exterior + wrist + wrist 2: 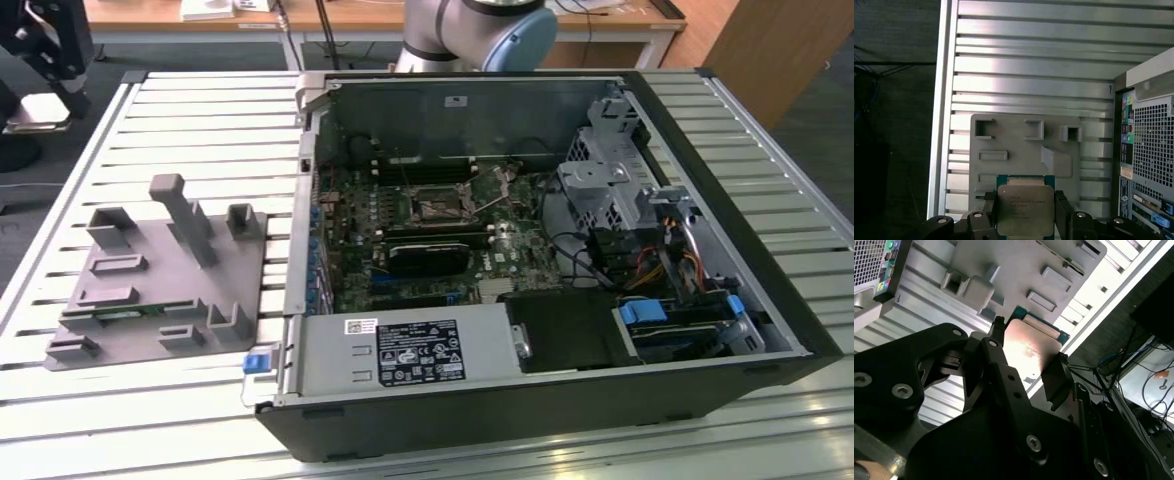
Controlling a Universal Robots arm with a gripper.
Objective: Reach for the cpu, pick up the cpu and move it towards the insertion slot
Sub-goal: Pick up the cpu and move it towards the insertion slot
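The cpu [1025, 210], a flat square chip with a silvery top and a green rim, sits between my gripper's [1025, 216] two black fingers [1061, 214]. In the second wrist view the cpu [1031, 347] is clamped edge to edge by the gripper [1029, 359]. It hangs well above the grey holder plate [1019, 145] on the slatted table. The insertion slot [438, 208], a square socket with a metal frame and a dark centre, lies on the motherboard inside the open computer case [534, 250]. A thin lever [502, 192] runs beside it.
The grey holder plate [147, 290] with raised blocks lies at the exterior view's left, a green memory stick [114, 316] in it. A black heatsink block [424, 258] sits below the socket. The case's power supply [407, 352], drive cage [607, 185] and cables [654, 265] crowd its inside.
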